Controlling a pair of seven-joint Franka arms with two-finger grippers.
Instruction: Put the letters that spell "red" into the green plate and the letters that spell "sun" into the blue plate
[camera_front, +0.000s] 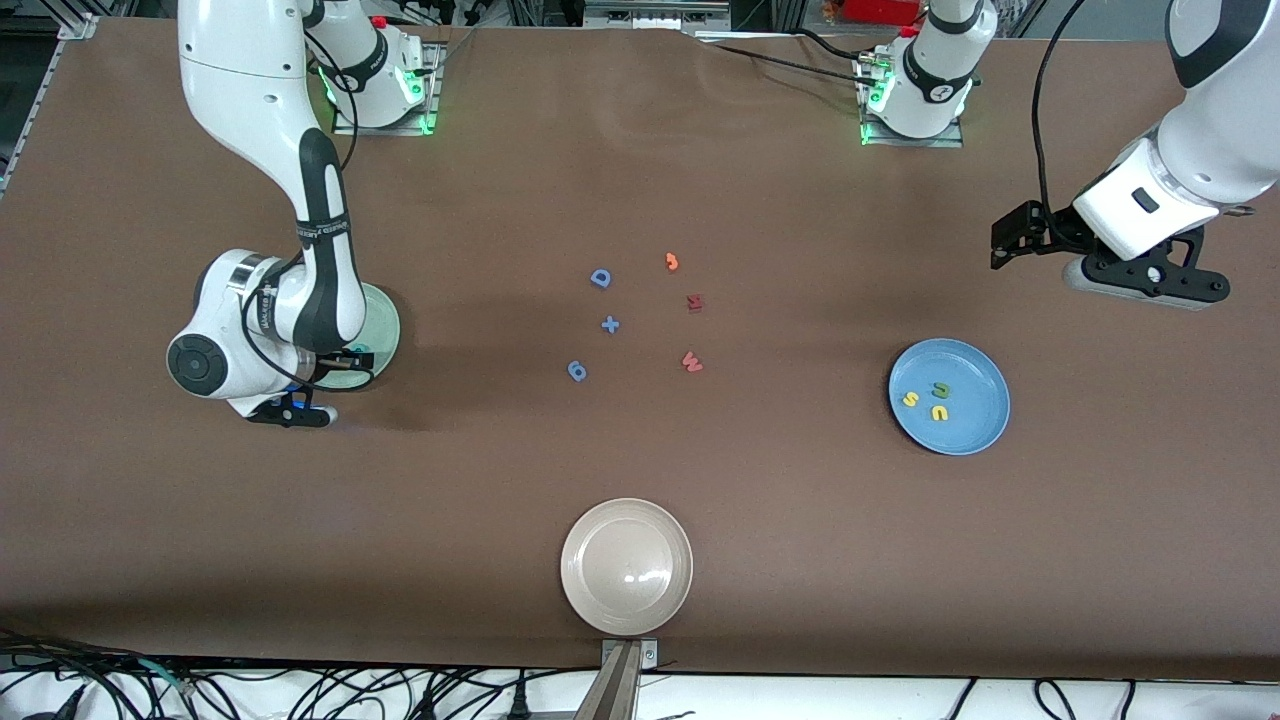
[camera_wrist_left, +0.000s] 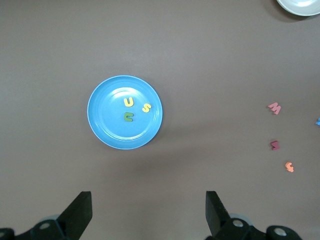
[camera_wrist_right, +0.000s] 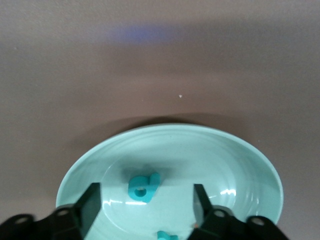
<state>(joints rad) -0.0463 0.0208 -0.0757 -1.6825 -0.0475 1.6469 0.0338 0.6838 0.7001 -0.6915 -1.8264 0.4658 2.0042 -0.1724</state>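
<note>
The green plate (camera_front: 383, 322) (camera_wrist_right: 240, 165) lies toward the right arm's end of the table. My right gripper (camera_front: 335, 372) (camera_wrist_right: 145, 200) hangs low over it, open. A teal "d" (camera_wrist_right: 142, 187) lies flat in the plate between the fingers, touching neither. A second small teal letter (camera_wrist_right: 167, 235) shows at the frame's edge, also in the plate. The orange "e" is hidden. The blue plate (camera_front: 975, 430) (camera_wrist_left: 102, 130) holds a yellow "s" (camera_front: 910, 399) (camera_wrist_left: 146, 107), a yellow "u" (camera_front: 939, 412) (camera_wrist_left: 129, 102) and a green "n" (camera_front: 940, 389) (camera_wrist_left: 128, 118). My left gripper (camera_front: 1005, 245) (camera_wrist_left: 147, 212) waits open, high above the table by the blue plate.
Loose letters lie mid-table: a blue D (camera_front: 600, 278), a blue plus (camera_front: 610, 324), a blue 9-shaped piece (camera_front: 577, 371), an orange hooked piece (camera_front: 672, 262), a dark red piece (camera_front: 695, 301) and a red W (camera_front: 691, 362). A beige plate (camera_front: 626, 565) sits at the near edge.
</note>
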